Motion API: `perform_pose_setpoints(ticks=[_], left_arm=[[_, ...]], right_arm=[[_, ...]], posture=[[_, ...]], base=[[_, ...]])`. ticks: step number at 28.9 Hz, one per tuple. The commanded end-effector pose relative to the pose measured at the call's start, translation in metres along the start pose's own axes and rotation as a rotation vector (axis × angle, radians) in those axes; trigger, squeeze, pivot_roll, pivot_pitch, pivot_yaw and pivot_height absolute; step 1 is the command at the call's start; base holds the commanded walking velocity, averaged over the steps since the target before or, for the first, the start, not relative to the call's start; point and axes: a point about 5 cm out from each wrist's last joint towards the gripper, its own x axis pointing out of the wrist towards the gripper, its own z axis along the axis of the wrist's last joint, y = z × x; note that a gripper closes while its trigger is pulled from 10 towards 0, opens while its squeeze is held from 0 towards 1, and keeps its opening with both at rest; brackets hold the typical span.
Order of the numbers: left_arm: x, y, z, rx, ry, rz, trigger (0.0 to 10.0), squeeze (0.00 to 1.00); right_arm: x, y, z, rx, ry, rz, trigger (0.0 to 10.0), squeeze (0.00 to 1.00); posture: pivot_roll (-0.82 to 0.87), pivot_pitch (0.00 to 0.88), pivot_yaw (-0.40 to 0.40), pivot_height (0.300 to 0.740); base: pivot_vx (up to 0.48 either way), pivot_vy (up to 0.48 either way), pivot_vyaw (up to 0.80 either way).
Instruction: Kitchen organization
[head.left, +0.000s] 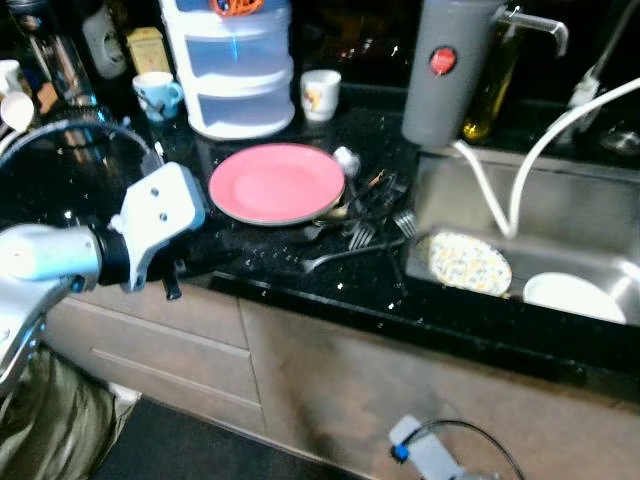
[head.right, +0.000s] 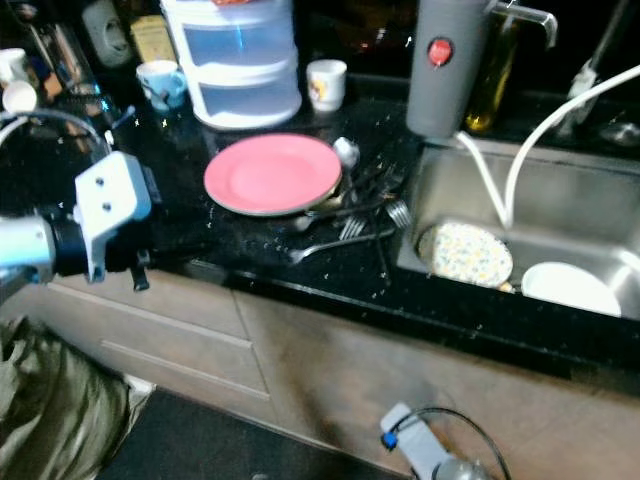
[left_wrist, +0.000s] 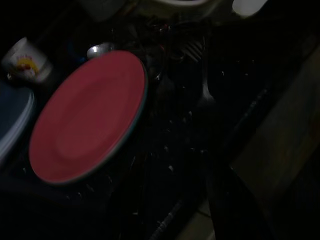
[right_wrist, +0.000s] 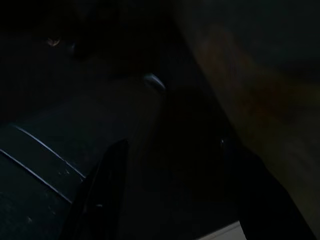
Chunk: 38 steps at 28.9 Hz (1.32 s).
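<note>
From the head views, we are reaching our left arm over the black counter (head.left: 60, 180) toward the pink plate (head.left: 277, 182), forks (head.left: 350, 240) heaped between it and the sink (head.left: 600, 215).

The left wrist view is facing the plate; we cannot tell the left claw's state.

The right claw (right_wrist: 175, 190), hanging idle, is spread empty.

Next, likely pulling the left arm back from the plate.

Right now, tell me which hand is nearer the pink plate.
Left. The left hand is raised at the counter's front edge, just left of the pink plate. The right hand hangs low by the cabinet fronts, well below the counter.
</note>
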Motion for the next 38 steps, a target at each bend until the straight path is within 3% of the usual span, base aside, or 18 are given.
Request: perform_pose_setpoints(ticks=[1,7,14,23,26,29,31,36,38], left_arm=[[0.003,-0.002,0.000,-0.003,-0.011,-0.004,10.0,0.00],[0.003,0.001,-0.005,0.003,-0.010,0.028,10.0,0.00],[0.003,0.029,-0.016,0.065,0.018,0.259,10.0,0.00],[-0.005,0.044,-0.027,0.010,0.015,0.369,10.0,0.00],[-0.008,0.051,-0.033,0.049,0.022,0.406,10.0,0.00],[-0.013,0.073,-0.036,0.163,0.064,0.531,10.0,0.00],[-0.013,0.080,-0.037,0.192,0.078,0.556,10.0,0.00],[-0.009,0.090,-0.036,0.200,0.069,0.544,10.0,0.00],[0.001,0.092,-0.036,0.133,0.020,0.459,10.0,0.00]], right_arm=[[-0.001,0.000,-0.009,0.015,0.028,-0.001,10.0,0.00],[-0.001,0.000,-0.009,0.014,0.029,-0.002,10.0,0.00],[-0.002,-0.001,-0.010,0.008,0.035,-0.015,10.0,0.00],[-0.002,-0.002,-0.010,0.011,0.034,-0.018,10.0,0.00],[-0.002,-0.002,-0.010,0.010,0.035,-0.017,10.0,0.00],[-0.002,-0.002,-0.010,0.007,0.036,-0.018,10.0,0.00],[-0.002,-0.003,-0.010,0.006,0.037,-0.018,10.0,0.00],[-0.002,-0.003,-0.010,0.002,0.039,-0.019,10.0,0.00],[-0.003,-0.004,-0.010,-0.002,0.040,-0.021,10.0,0.00]], posture=[[0.04,0.000,0.018,0.740],[0.04,0.000,0.020,0.740],[0.03,0.000,0.020,0.740],[0.03,0.000,0.016,0.740],[0.03,0.000,0.011,0.740],[0.04,0.000,0.005,0.740],[0.04,0.000,0.003,0.740],[0.03,0.000,0.002,0.740],[0.03,0.000,0.001,0.740]], base=[[0.000,0.000,0.00],[0.000,0.000,0.00],[0.000,0.000,0.00],[0.000,0.000,0.00],[0.000,0.000,0.00],[0.000,0.000,0.00],[0.000,0.000,0.00],[0.000,0.000,0.00],[0.000,0.000,0.00]])
